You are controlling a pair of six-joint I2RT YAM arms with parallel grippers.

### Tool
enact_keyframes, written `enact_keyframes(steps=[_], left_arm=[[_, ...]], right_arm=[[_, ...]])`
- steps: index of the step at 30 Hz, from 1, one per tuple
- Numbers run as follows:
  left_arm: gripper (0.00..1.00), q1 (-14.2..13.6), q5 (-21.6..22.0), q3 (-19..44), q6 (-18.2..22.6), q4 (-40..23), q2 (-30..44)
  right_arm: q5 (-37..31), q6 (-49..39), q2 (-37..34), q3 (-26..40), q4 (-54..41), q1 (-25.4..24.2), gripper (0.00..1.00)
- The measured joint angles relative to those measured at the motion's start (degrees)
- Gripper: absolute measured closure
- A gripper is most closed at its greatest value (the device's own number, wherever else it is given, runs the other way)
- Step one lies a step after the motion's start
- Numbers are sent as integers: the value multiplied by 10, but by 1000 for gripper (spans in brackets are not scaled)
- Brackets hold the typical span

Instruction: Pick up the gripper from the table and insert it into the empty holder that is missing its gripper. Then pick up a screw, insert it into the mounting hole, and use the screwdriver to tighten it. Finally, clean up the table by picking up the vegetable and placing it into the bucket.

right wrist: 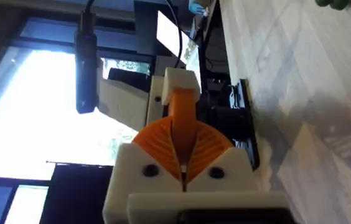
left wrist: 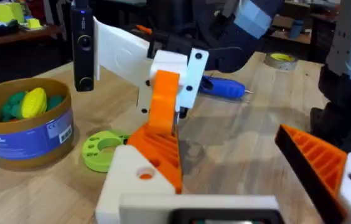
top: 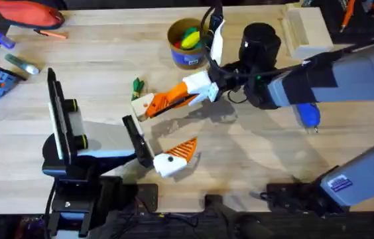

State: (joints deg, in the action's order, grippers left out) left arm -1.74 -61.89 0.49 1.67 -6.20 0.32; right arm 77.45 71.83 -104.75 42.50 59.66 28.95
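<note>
The right gripper (right wrist: 183, 148) has its two orange ribbed pads pressed together, the jaws closed on the gripper (right wrist: 183, 111), a ribbed orange plastic wedge. The wedge's far end sits against the holder (right wrist: 177, 81), a plain white angular block. In the overhead view this group hangs over the middle of the pale wooden plank desk (top: 107, 66).

The left gripper (left wrist: 231, 146) is held above the desk. Its jaws are wide open, with one white-backed ribbed wedge on each side.

One vegetable (top: 137, 85), slender and dark green, lies on the desk just beside the holder. One round bucket (top: 186, 58) with an orange-yellow rim and a blue label stands farther back, with yellow and green toy pieces inside. One lime-green flat disc (left wrist: 104, 149) with holes lies near the bucket. One blue cylindrical screwdriver (top: 308, 116) lies well apart to the right, partly under the right arm.
</note>
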Motion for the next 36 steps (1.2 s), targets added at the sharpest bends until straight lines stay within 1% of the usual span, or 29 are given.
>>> enact_keyframes(steps=[23, 36], left_arm=[[14, 0, 0, 0, -1, 0, 0], [14, 0, 0, 0, -2, 0, 0]], right_arm=[[-37, 29, 0, 0, 5, 25, 993], [-41, 43, 0, 1, 5, 30, 993]])
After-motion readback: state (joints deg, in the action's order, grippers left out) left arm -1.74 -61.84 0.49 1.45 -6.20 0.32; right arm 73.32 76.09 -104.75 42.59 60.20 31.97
